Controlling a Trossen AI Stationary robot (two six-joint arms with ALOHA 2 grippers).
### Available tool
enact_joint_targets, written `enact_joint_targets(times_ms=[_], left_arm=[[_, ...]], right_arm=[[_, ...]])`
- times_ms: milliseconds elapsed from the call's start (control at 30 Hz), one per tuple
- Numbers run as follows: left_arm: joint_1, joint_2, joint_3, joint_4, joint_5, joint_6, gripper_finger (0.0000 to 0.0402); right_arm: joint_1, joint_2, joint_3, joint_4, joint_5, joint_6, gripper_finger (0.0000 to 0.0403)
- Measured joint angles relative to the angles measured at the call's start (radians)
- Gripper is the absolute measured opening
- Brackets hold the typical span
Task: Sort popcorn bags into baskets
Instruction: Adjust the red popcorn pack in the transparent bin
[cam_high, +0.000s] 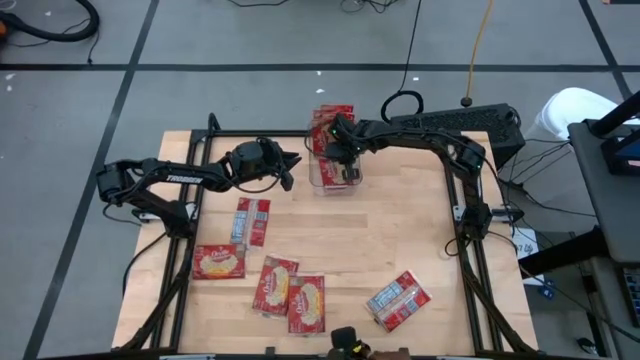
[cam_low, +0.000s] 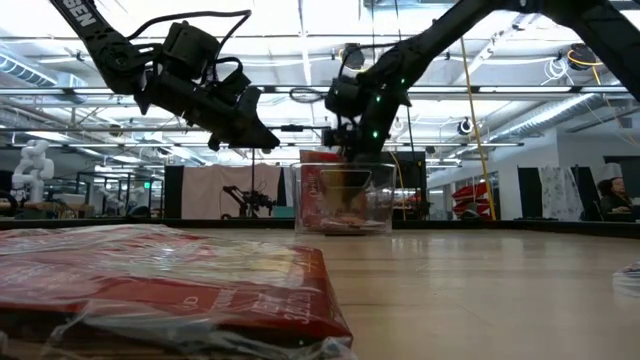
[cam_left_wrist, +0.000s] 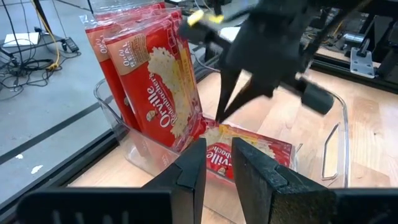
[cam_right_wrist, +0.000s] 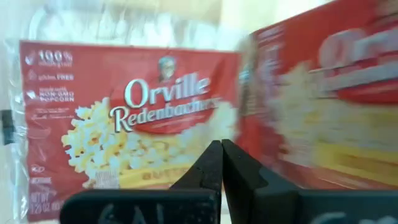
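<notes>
Right pincer (cam_high: 349, 172) shut over packet-filled basket (cam_high: 318, 182)

i see red popcorn bags (cam_high: 219, 262) with cream-yellow popcorn pictures and white lettering, two silvery-blue-sided bags (cam_high: 397, 300), a clear basket (cam_low: 345, 200), dark arms, pale wood table (cam_high: 400, 240).

There is one clear basket (cam_high: 333, 176) on the table (cam_high: 420, 240). Inside the basket I count three popcorn bags (cam_left_wrist: 155, 81): two stand upright and one lies flat. Outside the basket, on the near side of it, five more bags (cam_high: 252, 220) lie on the table. Two arms are there.
</notes>
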Motion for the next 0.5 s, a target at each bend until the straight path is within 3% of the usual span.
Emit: enact_joint_targets(times_ms=[200, 333, 500], left_arm=[[0.000, 0.000, 0.000, -0.006, 0.000, -0.003, 0.0081], [0.000, 0.000, 0.000, -0.006, 0.000, -0.006, 0.0081], [-0.004, 0.000, 0.000, -0.006, 0.000, -0.011, 0.0081]], right_arm=[[0.000, -0.056, 0.000, -0.005, 0.010, 0.056, 0.0000], [-0.001, -0.067, 0.001, -0.015, 0.098, 0.216, 0.0000], [0.046, -0.068, 0.000, -0.034, 0.127, 0.391, 0.0010]])
